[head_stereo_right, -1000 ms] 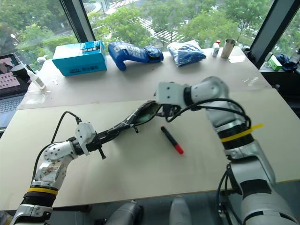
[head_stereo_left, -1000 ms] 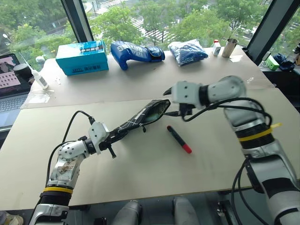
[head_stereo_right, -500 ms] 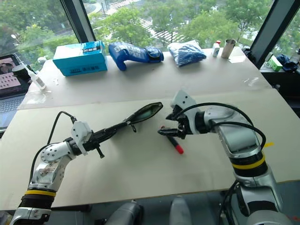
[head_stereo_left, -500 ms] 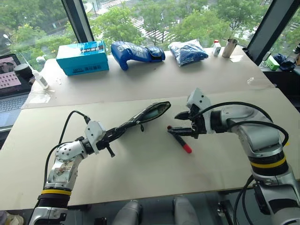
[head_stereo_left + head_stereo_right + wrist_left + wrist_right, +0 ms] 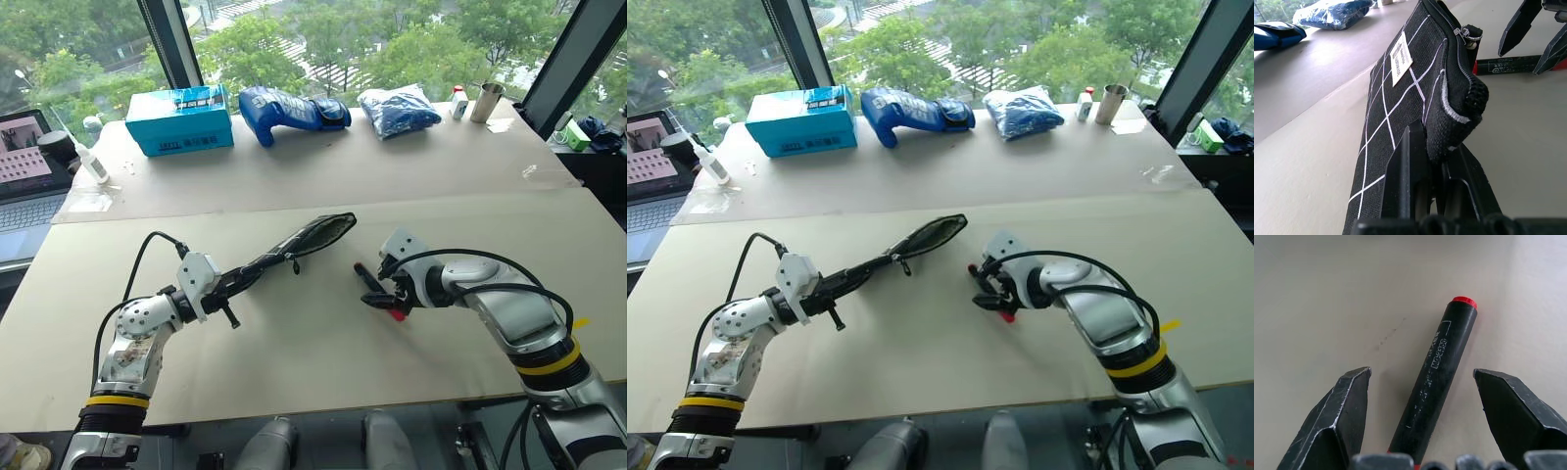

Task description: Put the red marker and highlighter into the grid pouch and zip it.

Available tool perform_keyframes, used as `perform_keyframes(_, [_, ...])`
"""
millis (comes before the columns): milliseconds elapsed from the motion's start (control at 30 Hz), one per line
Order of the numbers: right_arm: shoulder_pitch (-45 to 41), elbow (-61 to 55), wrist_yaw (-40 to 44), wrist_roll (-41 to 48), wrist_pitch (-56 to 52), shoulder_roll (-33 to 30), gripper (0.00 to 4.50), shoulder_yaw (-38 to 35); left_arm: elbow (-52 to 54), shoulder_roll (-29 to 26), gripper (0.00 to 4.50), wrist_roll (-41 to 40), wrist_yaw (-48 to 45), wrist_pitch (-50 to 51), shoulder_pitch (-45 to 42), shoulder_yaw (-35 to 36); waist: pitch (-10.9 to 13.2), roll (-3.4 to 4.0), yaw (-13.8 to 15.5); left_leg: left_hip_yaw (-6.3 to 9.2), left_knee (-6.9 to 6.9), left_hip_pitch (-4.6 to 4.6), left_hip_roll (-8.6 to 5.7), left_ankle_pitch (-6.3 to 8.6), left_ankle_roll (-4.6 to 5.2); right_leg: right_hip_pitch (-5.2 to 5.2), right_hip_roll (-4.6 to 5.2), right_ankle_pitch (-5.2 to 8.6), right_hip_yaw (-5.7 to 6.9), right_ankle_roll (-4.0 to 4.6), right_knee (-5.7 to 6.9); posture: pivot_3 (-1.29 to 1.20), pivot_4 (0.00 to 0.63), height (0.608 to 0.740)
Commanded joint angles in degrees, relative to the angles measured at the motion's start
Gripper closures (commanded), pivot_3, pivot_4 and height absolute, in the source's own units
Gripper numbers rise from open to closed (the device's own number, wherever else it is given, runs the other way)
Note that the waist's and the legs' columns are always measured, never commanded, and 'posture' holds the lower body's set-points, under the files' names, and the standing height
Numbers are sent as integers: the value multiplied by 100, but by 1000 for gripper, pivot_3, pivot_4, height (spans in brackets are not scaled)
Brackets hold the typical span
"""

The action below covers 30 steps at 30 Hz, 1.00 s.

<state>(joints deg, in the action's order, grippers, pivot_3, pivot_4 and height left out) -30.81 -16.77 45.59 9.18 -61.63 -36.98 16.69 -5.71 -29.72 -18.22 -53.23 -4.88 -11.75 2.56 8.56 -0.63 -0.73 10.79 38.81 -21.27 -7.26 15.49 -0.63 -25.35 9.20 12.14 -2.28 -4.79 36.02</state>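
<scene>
The grid pouch (image 5: 294, 247), black with white lines, hangs above the table with its open mouth toward the middle. My left gripper (image 5: 227, 287) is shut on its near end; the left wrist view shows both fingers (image 5: 1405, 171) pinching the fabric below the white label and zipper pull. The red marker (image 5: 373, 285) lies flat on the table just right of the pouch mouth. My right gripper (image 5: 1421, 373) is open and low over the marker, one finger on each side of the dark barrel (image 5: 1437, 377), not touching it. The highlighter is out of view.
Along the far edge of the table lie a teal box (image 5: 179, 119), a blue glove (image 5: 289, 106), a blue bag (image 5: 397, 108) and a metal cup (image 5: 483, 101). A laptop (image 5: 27, 157) and a small bottle (image 5: 88, 159) are at the far left.
My right gripper has dropped from the pouch mouth to the marker and rolled its wrist, staying open. The left gripper and the pouch have kept still.
</scene>
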Motion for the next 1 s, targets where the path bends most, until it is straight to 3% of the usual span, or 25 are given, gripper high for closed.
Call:
perform_keyframes(33, [38, -5, -110, 17, 113, 0, 764, -6, 115, -29, 4500, -74, 6, -20, -36, 109, 0, 0, 0, 0, 0, 0, -1, 0, 0, 0, 0, 0, 0, 0, 0, 0, 150, 740])
perform_keyframes(133, [139, 136, -165, 14, 147, 14, 764, 47, 137, -35, 4500, -75, 9, -6, -54, 107, 0, 0, 0, 0, 0, 4, 1, 1, 2, 6, -1, 0, 1, 0, -2, 0, 150, 740])
perform_keyframes(167, [200, 191, -155, 4, 236, -9, 1264, 52, 142, -36, 4500, -76, 8, -3, -62, 106, 0, -1, 0, 0, 0, 6, 1, 1, 2, 8, -1, 0, 1, 0, -3, 0, 150, 740])
perform_keyframes(467, [95, 502, -105, 3, 709, -146, 3979, -167, 235, -36, 4500, -204, -59, 213, -37, 95, -3, -4, 2, 0, 1, 13, 1, 4, 5, 16, -2, 0, 2, 0, -5, 0, 150, 740])
perform_keyframes(800, [-646, -52, 896, -60, 2717, -991, 4011, -454, 306, -81, 4500, -281, -137, 526, -40, 71, -1, -5, -4, -3, 1, 10, 2, 7, 7, 13, -4, 0, 5, -1, -8, 0, 150, 740])
perform_keyframes(1000, [-1403, 116, 1062, -698, 3587, -1059, 4011, 22, 295, -47, 4500, -231, -151, 489, -54, 32, -1, -6, -10, -6, -2, 11, 10, 12, 7, 11, -8, 0, 9, -1, -11, 0, 150, 740])
